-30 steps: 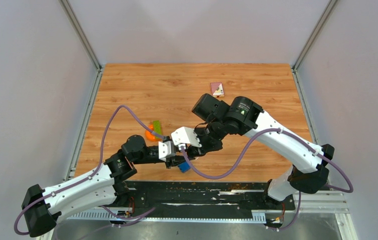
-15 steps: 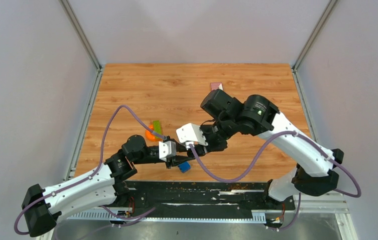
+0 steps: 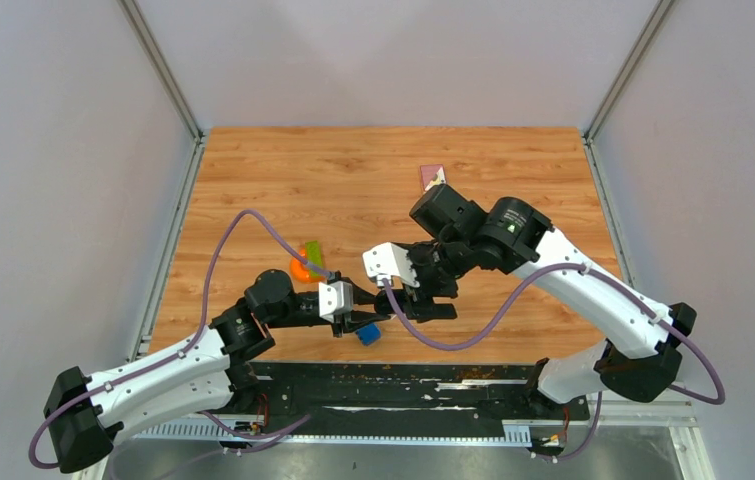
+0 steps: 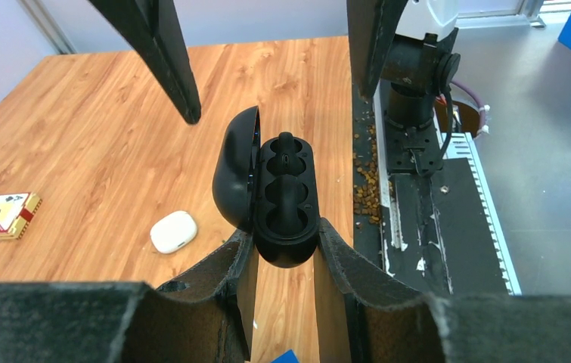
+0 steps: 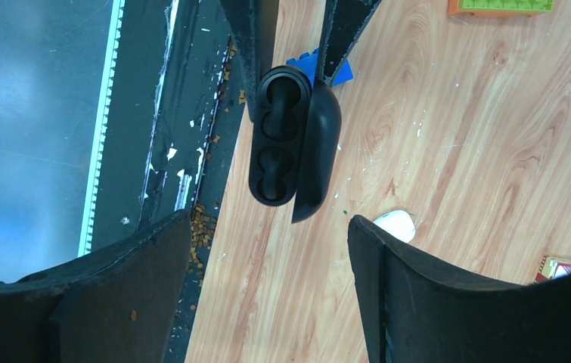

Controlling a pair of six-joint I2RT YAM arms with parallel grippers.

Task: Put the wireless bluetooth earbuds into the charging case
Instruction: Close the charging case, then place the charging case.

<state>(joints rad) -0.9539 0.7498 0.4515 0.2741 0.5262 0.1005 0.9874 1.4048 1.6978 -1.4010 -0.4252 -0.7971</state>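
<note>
My left gripper (image 4: 286,234) (image 3: 361,320) is shut on the lower end of a black charging case (image 4: 286,197) (image 5: 278,144), held above the table's near edge with its lid swung open. Dark rounded shapes fill both wells. A small black knob, seemingly an earbud (image 4: 286,145), pokes out of the well farthest from the left fingers. Black on black, I cannot tell more. My right gripper (image 5: 263,227) (image 3: 423,306) hovers just beyond the case's free end, open wide, with nothing between its fingers (image 4: 169,68).
A closed white case (image 4: 173,231) (image 5: 395,224) lies on the wooden table (image 3: 353,180) beneath the arms. A blue brick (image 3: 368,334) sits by the near edge, an orange and green piece (image 3: 305,262) to the left, and a small pink box (image 3: 433,177) far back. Brown crumbs litter the black base rail (image 4: 418,227).
The right gripper has opened wide and drawn back a little to the right of the case. The left gripper and the case have stayed put.
</note>
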